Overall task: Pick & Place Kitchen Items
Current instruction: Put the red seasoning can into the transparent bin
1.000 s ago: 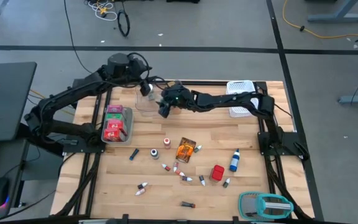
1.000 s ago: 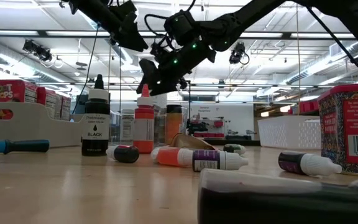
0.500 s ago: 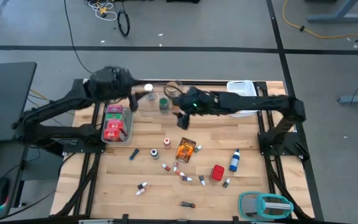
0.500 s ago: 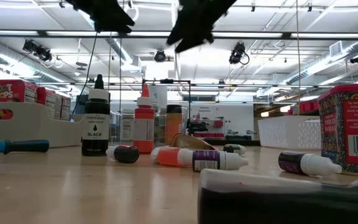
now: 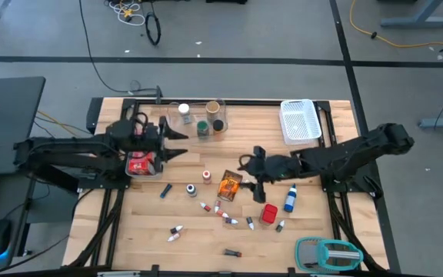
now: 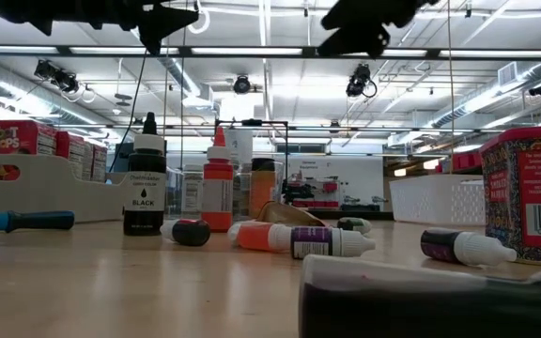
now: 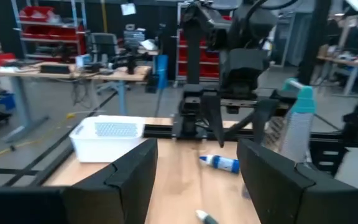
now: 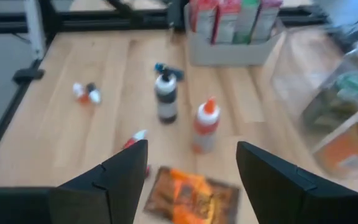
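Orange packet (image 5: 230, 185) lies among scattered vials (image 5: 229, 219).

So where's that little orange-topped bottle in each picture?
High view: orange-topped bottle at mid-table, left of the orange packet.
Low view: left of centre.
Right wrist view: at centre.
Left wrist view: not in it.
Shared landmark: the black bottle beside it.

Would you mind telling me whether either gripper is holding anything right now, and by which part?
Nothing is held. The left gripper is open beside the grey bin, and the right gripper is open above the orange packet.
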`<state>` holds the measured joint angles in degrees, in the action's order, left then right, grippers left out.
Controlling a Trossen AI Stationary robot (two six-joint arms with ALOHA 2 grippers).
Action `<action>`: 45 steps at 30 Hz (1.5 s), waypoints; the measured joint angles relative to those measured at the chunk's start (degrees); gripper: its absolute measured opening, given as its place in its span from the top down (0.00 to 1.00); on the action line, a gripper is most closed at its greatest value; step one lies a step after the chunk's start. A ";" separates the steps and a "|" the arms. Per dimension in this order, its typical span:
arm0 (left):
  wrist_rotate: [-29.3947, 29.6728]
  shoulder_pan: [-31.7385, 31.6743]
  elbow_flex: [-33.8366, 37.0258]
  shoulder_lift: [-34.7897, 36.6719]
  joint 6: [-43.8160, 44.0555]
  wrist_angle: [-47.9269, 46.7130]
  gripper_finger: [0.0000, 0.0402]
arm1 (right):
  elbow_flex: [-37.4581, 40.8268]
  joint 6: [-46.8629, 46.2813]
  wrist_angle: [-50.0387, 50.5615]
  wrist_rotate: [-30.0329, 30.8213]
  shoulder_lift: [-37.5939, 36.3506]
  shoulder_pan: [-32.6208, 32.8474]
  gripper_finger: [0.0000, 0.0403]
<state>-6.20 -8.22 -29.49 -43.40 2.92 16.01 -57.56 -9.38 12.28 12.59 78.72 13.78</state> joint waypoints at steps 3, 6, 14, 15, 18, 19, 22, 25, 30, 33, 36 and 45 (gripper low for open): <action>-0.08 1.50 0.53 -1.07 0.92 1.39 0.42 | 3.10 -3.68 -1.24 -0.13 -1.24 0.97 0.37; -0.05 2.55 0.43 -2.22 1.54 1.61 0.42 | 5.21 -6.49 -0.95 -0.10 -1.14 1.48 0.37; 0.34 4.36 0.46 -6.97 5.31 5.65 0.42 | 7.93 -5.09 -1.74 0.07 -0.75 1.66 0.37; 0.66 4.36 0.46 -7.55 3.96 5.78 0.42 | 7.93 -4.46 -1.85 0.22 -0.75 1.66 0.37; 1.09 4.36 0.46 -9.40 -0.93 5.83 0.42 | 7.93 2.02 -2.41 0.44 -0.75 1.46 0.37; 1.09 4.36 0.46 -9.85 -2.10 5.68 0.42 | 7.93 5.25 -2.45 0.27 -0.75 1.39 0.37; 1.08 4.36 0.46 -10.86 -2.93 5.83 0.42 | 7.93 12.58 -1.80 -2.62 -0.75 1.34 0.37; 2.17 4.36 0.46 -11.04 -2.77 5.81 0.42 | 7.93 17.85 -1.40 -9.70 -0.75 1.35 0.37; 6.83 4.34 0.46 -11.04 -0.10 5.88 0.42 | 7.93 23.27 -0.07 -17.70 -0.75 2.33 0.37; 8.75 4.34 0.46 -11.02 0.15 5.87 0.42 | 7.93 26.14 3.32 -17.83 -0.75 3.59 0.37; 9.92 4.34 0.46 -11.04 0.73 5.85 0.42 | 7.93 27.82 7.80 -17.40 -0.75 4.94 0.37; 12.95 4.34 0.43 -11.08 3.98 5.79 0.42 | 7.93 27.92 17.00 -13.44 -0.72 8.61 0.37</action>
<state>6.75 -3.88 -29.06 -54.48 6.90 21.80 -49.63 18.54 29.28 -0.85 78.00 22.39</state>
